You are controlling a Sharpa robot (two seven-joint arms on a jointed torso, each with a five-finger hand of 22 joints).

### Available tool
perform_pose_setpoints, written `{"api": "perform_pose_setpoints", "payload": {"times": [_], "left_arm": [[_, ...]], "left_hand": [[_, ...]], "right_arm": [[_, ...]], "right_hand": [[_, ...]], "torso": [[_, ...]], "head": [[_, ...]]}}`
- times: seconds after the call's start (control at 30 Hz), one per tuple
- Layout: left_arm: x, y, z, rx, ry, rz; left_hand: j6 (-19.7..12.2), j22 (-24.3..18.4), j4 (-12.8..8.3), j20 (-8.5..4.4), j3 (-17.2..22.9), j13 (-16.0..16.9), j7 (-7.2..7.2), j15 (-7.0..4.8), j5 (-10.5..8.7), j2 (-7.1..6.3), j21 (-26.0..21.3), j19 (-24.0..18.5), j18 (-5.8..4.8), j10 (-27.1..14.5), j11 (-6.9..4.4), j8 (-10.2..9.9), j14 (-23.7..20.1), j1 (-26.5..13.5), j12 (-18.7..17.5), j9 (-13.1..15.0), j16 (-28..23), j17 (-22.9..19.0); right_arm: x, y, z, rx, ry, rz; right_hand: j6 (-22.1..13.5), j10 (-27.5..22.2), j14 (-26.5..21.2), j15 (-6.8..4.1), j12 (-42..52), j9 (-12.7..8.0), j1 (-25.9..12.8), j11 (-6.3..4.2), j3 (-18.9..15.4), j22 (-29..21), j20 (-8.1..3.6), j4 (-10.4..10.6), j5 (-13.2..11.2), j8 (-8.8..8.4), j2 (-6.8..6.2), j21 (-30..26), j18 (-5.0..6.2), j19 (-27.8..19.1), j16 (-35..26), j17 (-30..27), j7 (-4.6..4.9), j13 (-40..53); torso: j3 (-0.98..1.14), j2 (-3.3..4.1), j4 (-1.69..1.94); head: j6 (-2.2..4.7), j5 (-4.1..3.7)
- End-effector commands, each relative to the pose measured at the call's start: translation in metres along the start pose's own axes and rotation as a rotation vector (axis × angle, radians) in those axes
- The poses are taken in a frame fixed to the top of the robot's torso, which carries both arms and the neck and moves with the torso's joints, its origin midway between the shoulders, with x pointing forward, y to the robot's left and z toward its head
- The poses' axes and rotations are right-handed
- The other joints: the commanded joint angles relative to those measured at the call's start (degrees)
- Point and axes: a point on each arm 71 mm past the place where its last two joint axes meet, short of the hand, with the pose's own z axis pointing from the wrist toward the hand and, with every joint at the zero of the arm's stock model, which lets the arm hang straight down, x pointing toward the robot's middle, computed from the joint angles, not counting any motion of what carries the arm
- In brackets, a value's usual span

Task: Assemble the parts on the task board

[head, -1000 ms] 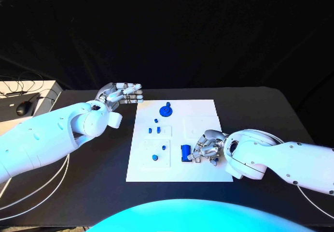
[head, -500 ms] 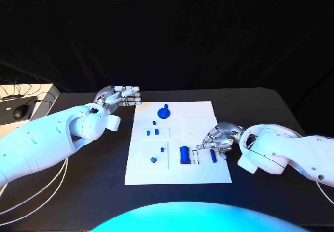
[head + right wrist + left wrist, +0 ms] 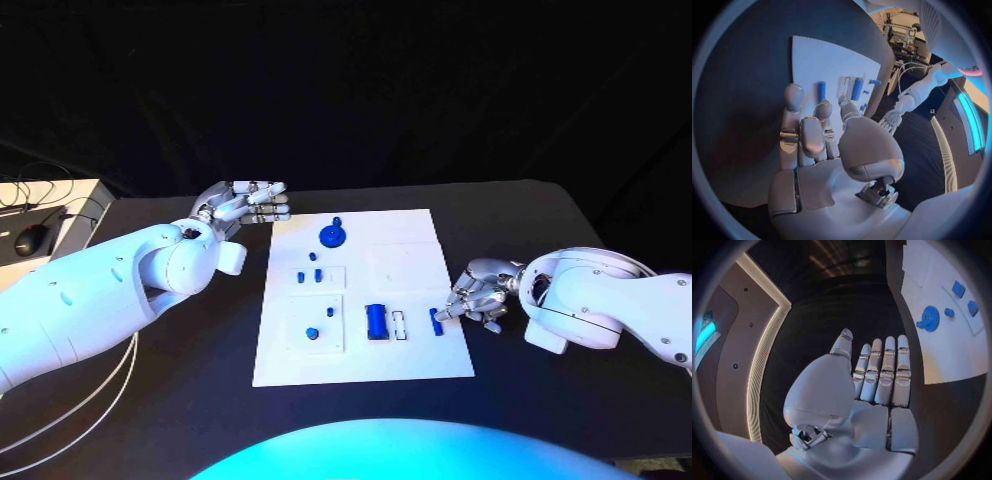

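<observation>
The white task board (image 3: 411, 255) lies in the middle of the black table. On it are a round blue part (image 3: 332, 236) at the far end, several small blue pieces (image 3: 317, 273) to the left, a blue block (image 3: 378, 321) and a slim blue bar (image 3: 437, 327) near the right edge. My right hand (image 3: 479, 295) hovers at the board's right edge just beyond the bar, fingers curled nearly shut, holding nothing. In the right wrist view the bar (image 3: 821, 91) lies past the fingertips (image 3: 794, 93). My left hand (image 3: 248, 203) is raised off the board's far left corner, fingers straight, palm bare (image 3: 873, 385).
Pale raised plates on the board carry the small pieces (image 3: 320, 325). Cables and a white box (image 3: 36, 200) sit off the table's far left corner. Black tabletop (image 3: 548, 230) stretches right of the board.
My right hand has drawn back to the right, from over the blue block to the board's right edge. The left hand stays raised. The head view has shifted slightly.
</observation>
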Motion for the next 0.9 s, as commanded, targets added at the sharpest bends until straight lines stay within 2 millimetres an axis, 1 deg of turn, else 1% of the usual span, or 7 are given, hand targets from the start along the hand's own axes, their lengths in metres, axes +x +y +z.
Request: {"api": "perform_pose_setpoints", "payload": {"times": [0.03, 0.17, 0.3, 0.33, 0.47, 0.57, 0.9], "left_arm": [[0.003, 0.0, 0.0, 0.012, 0.025, -0.012], [0.003, 0.001, 0.0, 0.01, 0.03, -0.013], [0.004, 0.002, 0.0, 0.007, 0.034, -0.015], [0.004, 0.002, 0.0, 0.006, 0.035, -0.015], [0.004, 0.003, 0.0, 0.003, 0.037, -0.016], [0.004, 0.003, 0.0, 0.002, 0.036, -0.016], [0.003, 0.004, -0.001, 0.001, 0.034, -0.015]], "left_hand": [[0.0, 0.0, 0.1, 0.06, 0.1, 0.0, 0.18, -0.01, 0.03, 0.41, 0.0, -0.4, -0.34, 0.0, 0.39, 0.0, -0.4, 0.2, -0.2, 0.0, 0.1, 0.0], [0.0, 0.0, 0.1, 0.07, 0.1, 0.0, 0.13, -0.01, 0.04, 0.4, 0.0, -0.4, -0.35, 0.0, 0.39, -0.1, -0.4, 0.3, -0.2, 0.0, 0.1, 0.0], [0.0, 0.0, 0.1, 0.08, 0.1, 0.0, 0.13, 0.02, 0.05, 0.46, -0.1, -0.5, -0.36, 0.0, 0.4, 0.0, -0.5, 0.3, -0.2, 0.0, 0.0, 0.0], [0.0, 0.0, 0.1, 0.08, 0.1, 0.0, 0.13, 0.02, 0.05, 0.46, -0.1, -0.5, -0.36, 0.0, 0.4, 0.0, -0.5, 0.3, -0.2, 0.0, 0.0, 0.0], [0.0, 0.0, 0.1, 0.08, 0.1, 0.0, 0.13, 0.02, 0.05, 0.46, -0.1, -0.5, -0.36, 0.0, 0.4, 0.0, -0.5, 0.3, -0.2, 0.0, 0.0, 0.0], [0.0, 0.0, 0.1, 0.08, 0.2, 0.0, 0.14, 0.03, 0.03, 0.56, 0.0, -0.5, -0.36, -0.1, 0.41, -0.1, -0.5, 0.3, -0.2, 0.0, 0.1, 0.0], [0.0, 0.0, 0.1, 0.08, 0.2, 0.0, 0.14, 0.03, 0.03, 0.56, 0.0, -0.5, -0.36, -0.1, 0.41, -0.1, -0.5, 0.3, -0.2, 0.0, 0.1, 0.0]], "right_arm": [[0.003, -0.007, -0.001, 0.109, -0.007, -0.147], [0.006, -0.007, -0.001, 0.143, -0.026, -0.152], [0.01, -0.003, 0.001, 0.156, -0.039, -0.149], [0.011, -0.002, 0.002, 0.159, -0.038, -0.15], [0.016, 0.0, 0.007, 0.172, -0.028, -0.156], [0.022, 0.001, 0.01, 0.176, -0.02, -0.156], [0.029, 0.007, 0.019, 0.172, -0.03, -0.172]], "right_hand": [[0.5, 0.5, 0.1, -0.21, -0.2, 1.9, -1.5, -0.33, -0.2, 0.2, 0.06, 2.2, 1.0, 1.41, -0.94, 0.7, 0.0, 2.3, -0.1, 0.2, -0.28, 0.0], [-0.4, 1.0, 0.2, -0.57, 0.2, 6.8, -2.9, -0.79, 0.2, 0.4, -0.3, 3.6, 1.6, 4.6, -1.84, 1.4, -0.34, 2.3, 0.0, 0.4, -0.97, 0.5], [-0.8, 1.5, 0.3, -0.86, 0.7, 10.9, -4.9, -1.13, 0.6, 0.5, -0.57, 7.0, 1.5, 7.03, -2.45, 2.0, -0.58, 2.4, 0.1, 0.6, -1.64, 1.1], [-1.1, 1.5, 0.2, -0.88, 0.8, 11.6, -4.9, -1.15, 0.8, 0.5, -0.67, 7.3, 1.5, 7.34, -2.69, 2.0, -0.64, 2.4, 0.1, 0.6, -1.64, 1.2], [-1.0, 2.4, 0.3, -1.31, 1.8, 15.6, -6.3, -1.74, 1.1, 0.7, -1.02, 9.3, 1.6, 10.2, -2.27, 2.9, -0.94, 2.5, 0.2, 0.6, -2.55, 1.8], [-1.3, 2.5, 0.3, -1.36, 1.8, 16.6, -6.7, -1.75, 1.1, 0.7, -1.12, 9.8, 1.8, 10.48, -2.21, 3.0, -1.07, 2.4, 0.2, 0.7, -2.58, 1.9], [-1.3, 2.4, 0.3, -1.34, 1.7, 17.0, -6.7, -1.72, 1.2, 0.6, -1.13, 10.0, 2.2, 10.29, -2.26, 3.0, -1.09, 2.4, 0.2, 0.7, -2.53, 2.0]], "torso": [[-0.07, 0.0, 0.05], [-0.08, 0.04, 0.08], [-0.09, 0.04, 0.09], [-0.07, 0.04, 0.1], [-0.08, 0.06, 0.17], [-0.08, 0.06, 0.13], [-0.03, 0.02, 0.13]], "head": [[-0.1, -0.13], [-0.14, -0.2], [-0.17, -0.19], [-0.23, -0.16], [-0.37, -0.23], [-0.4, -0.22], [-0.61, -0.04]]}}
